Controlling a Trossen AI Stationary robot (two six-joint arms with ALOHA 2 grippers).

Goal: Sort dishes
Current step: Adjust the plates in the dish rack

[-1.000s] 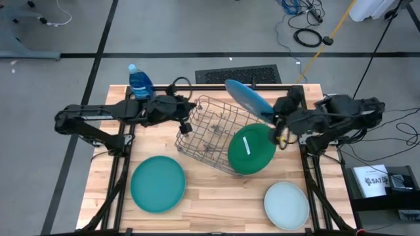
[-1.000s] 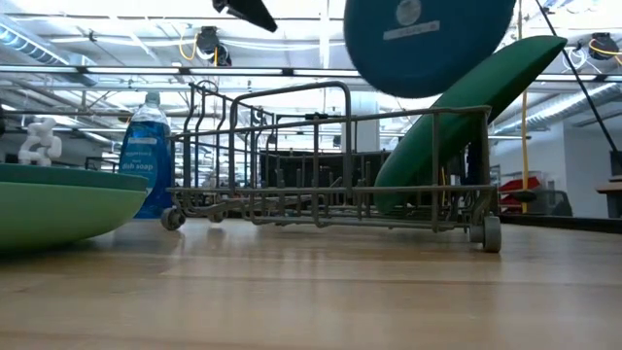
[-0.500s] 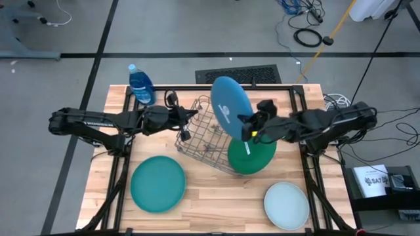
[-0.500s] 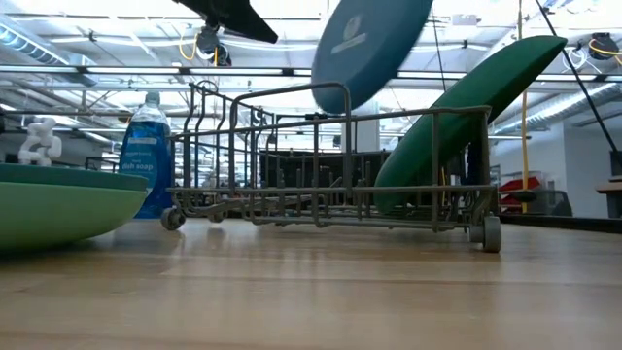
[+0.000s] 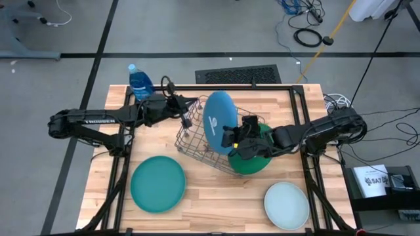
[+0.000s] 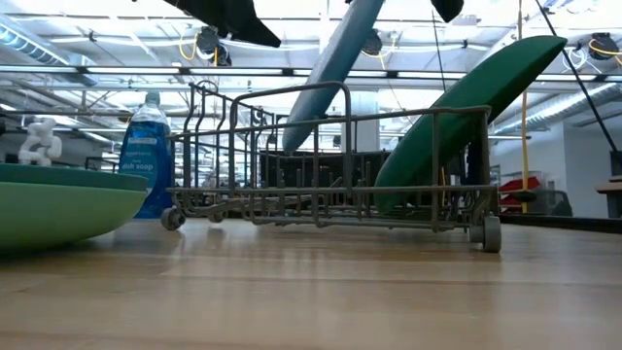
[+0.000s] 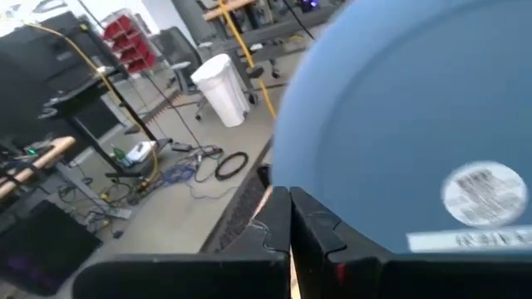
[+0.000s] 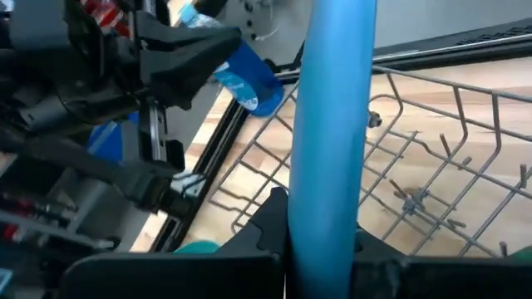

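Observation:
My right gripper (image 5: pixel 235 136) is over the grey wire rack (image 5: pixel 197 141), shut on the bright blue plate (image 5: pixel 216 121). The plate stands on edge and tilted, and its lower part dips behind the rack's wires (image 6: pixel 296 131). The dark green plate (image 5: pixel 256 159) leans by its upper part on the rack's right end (image 6: pixel 466 107). A teal plate (image 5: pixel 157 183) and a pale mint plate (image 5: pixel 286 203) lie flat near the near edge. My left gripper (image 5: pixel 186 117) is shut at the rack's far-left corner. My right gripper pinches the blue plate's rim (image 8: pixel 328 187) between its two fingers, one on each face, coming level from the table's right. The plate is on edge, tilted; whether its lower edge rests on the rack I cannot tell. My left gripper: whether it touches the rack cannot be told.
A blue plastic bottle (image 5: pixel 140 82) stands at the far-left corner, beside the left arm. The rack fills the table's middle. Bare wood (image 5: pixel 223 196) lies between the teal and mint plates along the near edge.
My right gripper has carried the blue plate from the far right toward the left and down over the rack. The plate has turned from facing the low camera to standing edge-on, and its lower part is now in among the rack's wires.

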